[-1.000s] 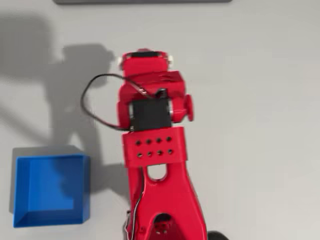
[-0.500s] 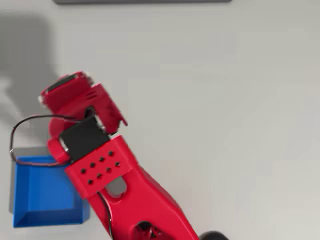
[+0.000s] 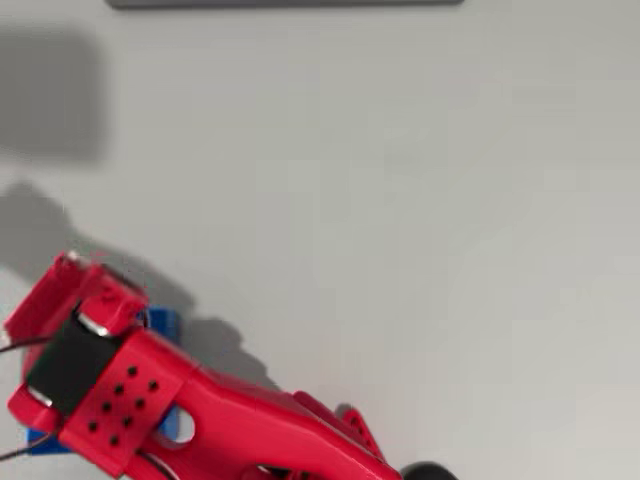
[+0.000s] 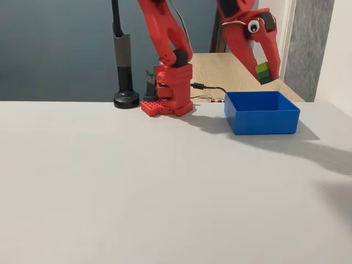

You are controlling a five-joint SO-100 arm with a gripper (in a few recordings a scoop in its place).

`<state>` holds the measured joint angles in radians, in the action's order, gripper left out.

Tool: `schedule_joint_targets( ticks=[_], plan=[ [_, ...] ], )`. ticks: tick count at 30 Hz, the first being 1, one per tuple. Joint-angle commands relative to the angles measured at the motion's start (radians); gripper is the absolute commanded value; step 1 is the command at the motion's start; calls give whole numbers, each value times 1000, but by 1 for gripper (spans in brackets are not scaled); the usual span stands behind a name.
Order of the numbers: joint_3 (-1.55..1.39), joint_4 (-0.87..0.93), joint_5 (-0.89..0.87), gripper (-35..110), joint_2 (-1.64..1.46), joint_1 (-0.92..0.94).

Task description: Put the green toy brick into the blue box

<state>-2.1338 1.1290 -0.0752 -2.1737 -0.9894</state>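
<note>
1. Brick: the green toy brick [image 4: 264, 72] is held clamped between the fingers of the gripper [image 4: 265, 70], raised above the blue box [image 4: 262, 113] and clear of its walls, so that, by judgement, it can be dropped straight in once the pincer is opened.
2. In the fixed view the height of the brick over the open tray is shown.
3. In the overhead view the red arm [image 3: 200, 410] is seen lying across the blue box [image 3: 165, 323], of which only slivers can be made out.
</note>
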Motion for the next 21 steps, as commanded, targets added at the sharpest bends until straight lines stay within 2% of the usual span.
schedule_joint_targets(
  ticks=[1,15,21],
  plan=[
    [-17,8,8,0,-58,-81],
    [-98,0,75,1,-55,-175],
    [-120,-2,84,23,-55,-172]
  ],
)
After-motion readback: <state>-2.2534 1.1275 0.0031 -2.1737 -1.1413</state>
